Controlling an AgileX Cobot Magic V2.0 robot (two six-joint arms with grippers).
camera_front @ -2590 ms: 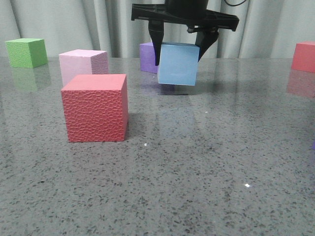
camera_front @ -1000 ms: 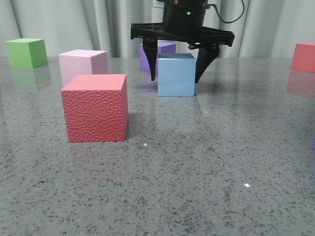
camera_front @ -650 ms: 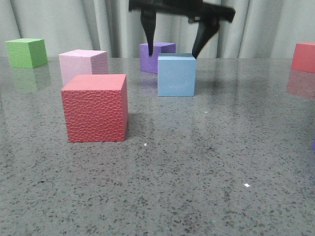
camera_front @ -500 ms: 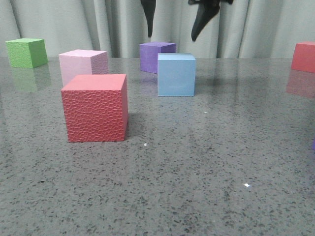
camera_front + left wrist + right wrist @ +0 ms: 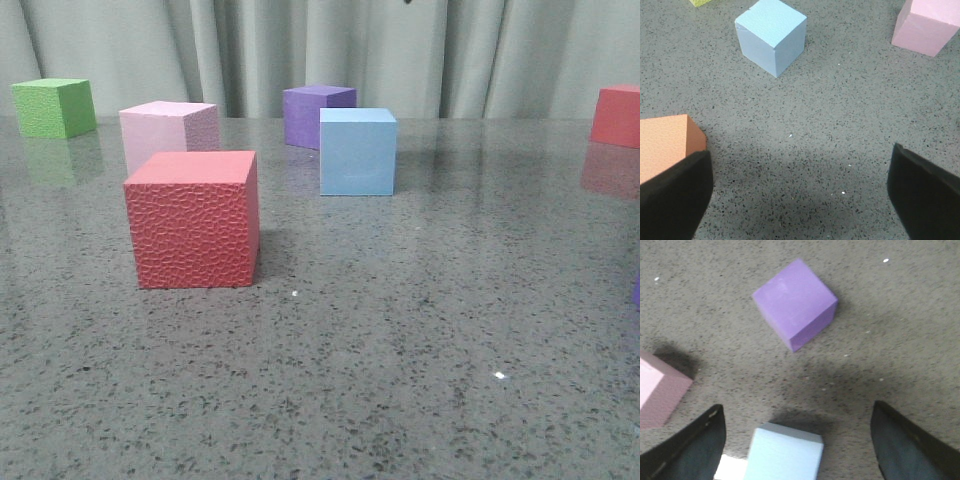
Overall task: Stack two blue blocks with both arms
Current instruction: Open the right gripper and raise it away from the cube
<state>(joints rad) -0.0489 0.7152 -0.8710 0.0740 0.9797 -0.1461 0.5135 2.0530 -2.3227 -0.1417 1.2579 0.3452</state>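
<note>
One blue block (image 5: 358, 152) stands on the tabletop (image 5: 400, 330), just in front of a purple cube (image 5: 317, 116). Two red cubes (image 5: 193, 219), one pink (image 5: 167, 133), one green (image 5: 54, 107). Both tools (image 5: 800, 195) (image 5: 797, 445) hang spread apart, empty.

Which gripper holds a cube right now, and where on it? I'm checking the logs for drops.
Neither. The left gripper and right gripper are both open and empty; a blue block sits free on the table.
</note>
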